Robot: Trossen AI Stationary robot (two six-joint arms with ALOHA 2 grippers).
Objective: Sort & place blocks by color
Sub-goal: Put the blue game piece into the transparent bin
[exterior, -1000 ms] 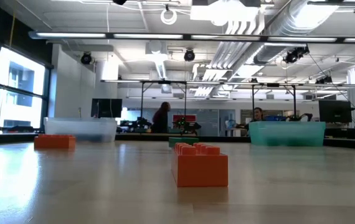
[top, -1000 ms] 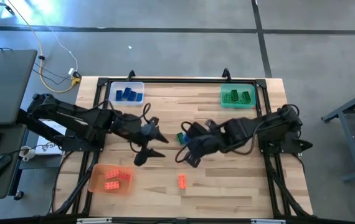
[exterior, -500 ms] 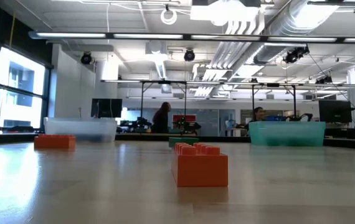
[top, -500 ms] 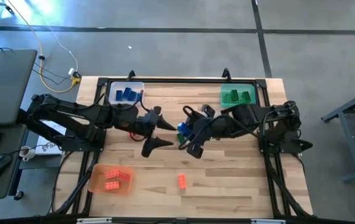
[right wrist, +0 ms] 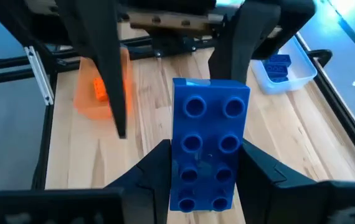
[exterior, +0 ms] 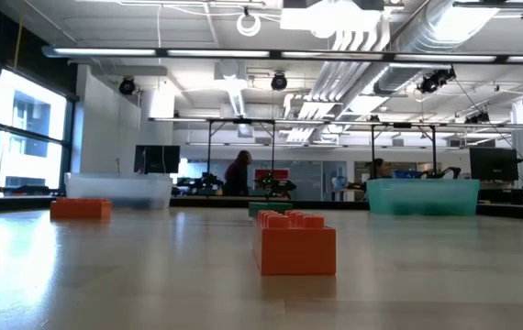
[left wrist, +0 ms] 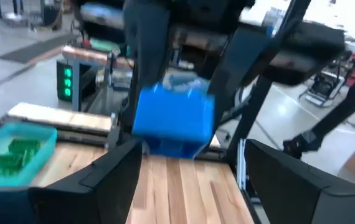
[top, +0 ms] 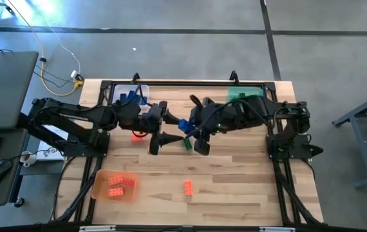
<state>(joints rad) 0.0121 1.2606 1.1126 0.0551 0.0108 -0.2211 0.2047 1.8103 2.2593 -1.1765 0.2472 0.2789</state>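
Observation:
My right gripper [top: 188,131] is shut on a blue block [right wrist: 208,146], held in the air over the table's middle. My left gripper [left wrist: 190,163] faces it, level and open. Its fingers [left wrist: 106,177] stand on either side of the block [left wrist: 174,118] and do not touch it. A green block [top: 187,144] lies flat on the table just below. One orange block [top: 137,135] lies under my left arm, and another [exterior: 296,243] lies near the front edge. The low view shows neither gripper. My right gripper pinches the blue block by its two long sides [right wrist: 176,177] between its two fingers [right wrist: 156,171], at the end nearer the wrist. The fingers slant down from the table's right. The block sticks out beyond them, studs toward the wrist camera, lifted clear of the table.
A clear tray [top: 122,90] with blue blocks stands at the far left. A green tray [top: 238,98] stands at the far right, half under my right arm. An orange tray [top: 100,187] with orange blocks stands at the near left. A black frame rims the table.
My right gripper has risen with the blue block and gone toward the far edge and my left gripper, rolling as it went. My left gripper has gone up and toward the far edge, tipping up to level. The orange block under my left arm has come into sight.

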